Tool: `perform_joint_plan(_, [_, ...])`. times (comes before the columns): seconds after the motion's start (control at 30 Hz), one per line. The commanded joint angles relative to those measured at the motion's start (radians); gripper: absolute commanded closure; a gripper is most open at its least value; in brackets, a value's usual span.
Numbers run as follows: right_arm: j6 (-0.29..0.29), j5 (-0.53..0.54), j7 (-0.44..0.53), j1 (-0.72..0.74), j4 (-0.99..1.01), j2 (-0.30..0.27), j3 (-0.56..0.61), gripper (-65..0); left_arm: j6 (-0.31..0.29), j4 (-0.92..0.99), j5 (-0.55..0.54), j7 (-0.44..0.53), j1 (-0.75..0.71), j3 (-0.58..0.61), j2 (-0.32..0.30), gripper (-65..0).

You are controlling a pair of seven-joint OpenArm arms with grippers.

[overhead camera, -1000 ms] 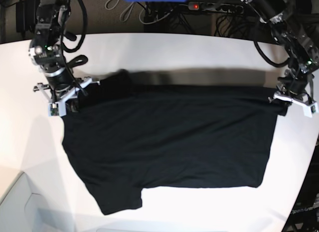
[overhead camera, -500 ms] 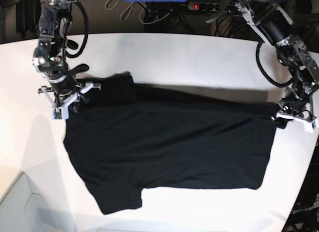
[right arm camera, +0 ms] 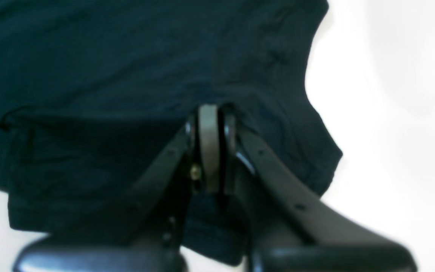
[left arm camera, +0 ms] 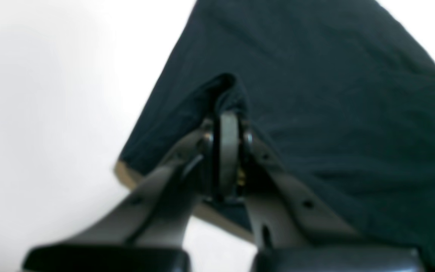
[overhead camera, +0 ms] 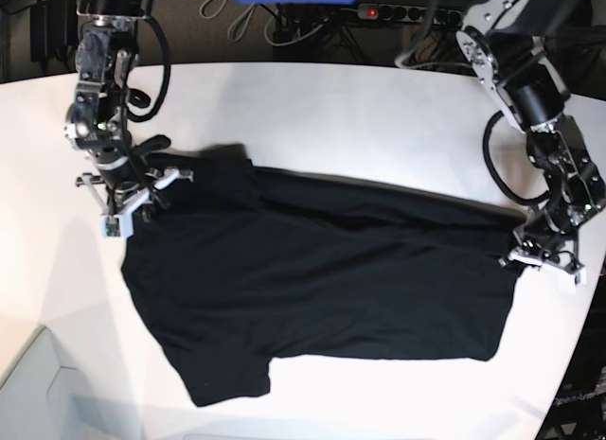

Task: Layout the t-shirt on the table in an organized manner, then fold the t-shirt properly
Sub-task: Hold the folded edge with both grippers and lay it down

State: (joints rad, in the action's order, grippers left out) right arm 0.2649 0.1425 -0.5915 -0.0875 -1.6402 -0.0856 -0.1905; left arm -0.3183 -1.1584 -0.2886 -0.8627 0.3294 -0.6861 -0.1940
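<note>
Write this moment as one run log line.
t-shirt: spread on table | left end effector: shut on t-shirt | right end effector: shut on t-shirt

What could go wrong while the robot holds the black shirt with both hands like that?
1. Each hand pinches only a small bit of cloth: the left hand grips a little bunch at the t-shirt edge, so it might slip out if pulled.
2. By the right hand the cloth looks doubled over, so that fold could stay in.
3. The left hand is close to the table edge, so that corner could end up hanging off.
</note>
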Motion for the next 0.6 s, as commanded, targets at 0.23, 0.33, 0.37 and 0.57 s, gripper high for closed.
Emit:
perform_joint_plan(0.23, [0.001, 0.006, 0.025, 0.047, 0.041, -0.030, -0.002, 0.0, -0.003, 0.065, -0.010, 0.018, 0.050, -0.002, -0.037, -0.5])
perform_joint_plan(0.33, [0.001, 0.006, 0.025, 0.048, 0.039, -0.030, -0.002, 0.0, -0.003, 0.082, -0.010, 0.018, 0.066, -0.001, -0.037, -2.3])
perform_joint_plan(0.37, [0.001, 0.006, 0.025, 0.048, 0.039, -0.030, -0.002, 0.0, -0.003, 0.082, -0.010, 0.018, 0.067, -0.001, -0.037, -4.7])
perform_joint_plan(0.57, [0.001, 0.006, 0.025, 0.048, 0.039, -0.032, -0.002, 0.0, -0.003, 0.079, -0.010, 0.018, 0.067, -0.005, -0.037, -27.2])
